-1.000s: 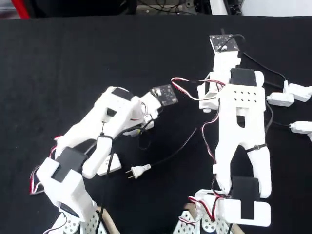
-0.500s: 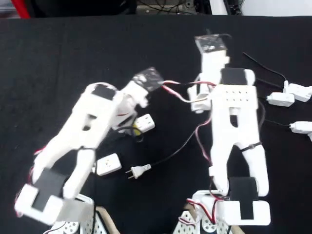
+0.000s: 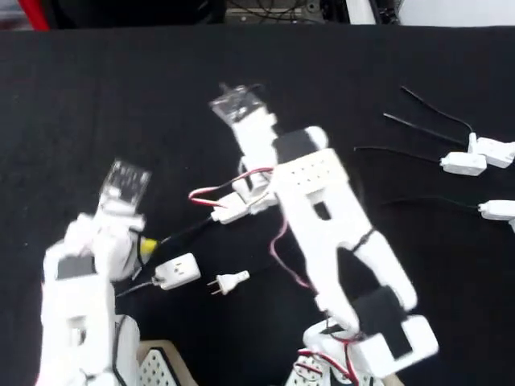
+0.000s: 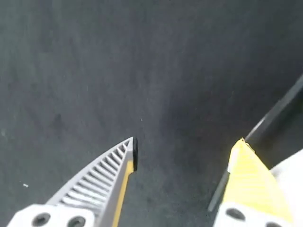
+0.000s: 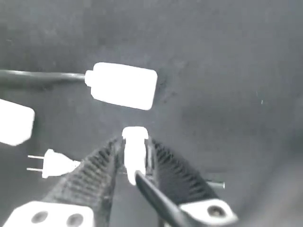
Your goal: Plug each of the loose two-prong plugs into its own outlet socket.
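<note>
Right arm has swung from 3 o'clock to centre; left arm has pulled back to 7 o'clock.
Right gripper (image 5: 135, 143) clenched on a plug (image 5: 134, 161), a socket (image 5: 124, 86) just ahead; left gripper (image 4: 187, 142) gapes, holding nothing; loose plug (image 3: 233, 281) at 6 o'clock, second socket (image 3: 179, 271) at its 9; plugs likely light, hard, slick; pinch the body, spare the prongs.

High view: fixed, wide, looks down over the black bench (image 3: 96, 96), arm bases at the near edge. Left wrist view: very close to the bench, looks down past the left tool (image 4: 187, 144). Right wrist view: close, looks down past the right tool (image 5: 135, 146); shares the loose plug (image 5: 54, 164) with the high view.
</note>
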Controlling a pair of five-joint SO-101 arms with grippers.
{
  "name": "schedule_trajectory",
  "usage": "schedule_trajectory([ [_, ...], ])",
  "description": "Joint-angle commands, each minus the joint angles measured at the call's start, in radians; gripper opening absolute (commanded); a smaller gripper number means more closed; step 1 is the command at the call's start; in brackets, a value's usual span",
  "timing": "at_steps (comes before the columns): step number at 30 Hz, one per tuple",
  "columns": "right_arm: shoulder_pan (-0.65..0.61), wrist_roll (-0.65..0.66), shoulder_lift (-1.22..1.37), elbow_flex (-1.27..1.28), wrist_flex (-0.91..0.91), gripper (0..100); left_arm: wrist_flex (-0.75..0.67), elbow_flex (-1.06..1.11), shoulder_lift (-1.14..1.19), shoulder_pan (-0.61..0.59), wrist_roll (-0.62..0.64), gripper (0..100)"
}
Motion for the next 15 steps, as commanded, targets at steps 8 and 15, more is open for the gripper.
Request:
schedule_trajectory([
  [8,-0.031,-0.071,0.265,-0.186,-0.052,1.2,0.123,0.26,-0.635,-0.03,0.017,31],
  [15,-0.029,-0.091,0.209,-0.199,-0.044,1.2,0.212,0.259,-0.692,-0.024,0.012,31],
])
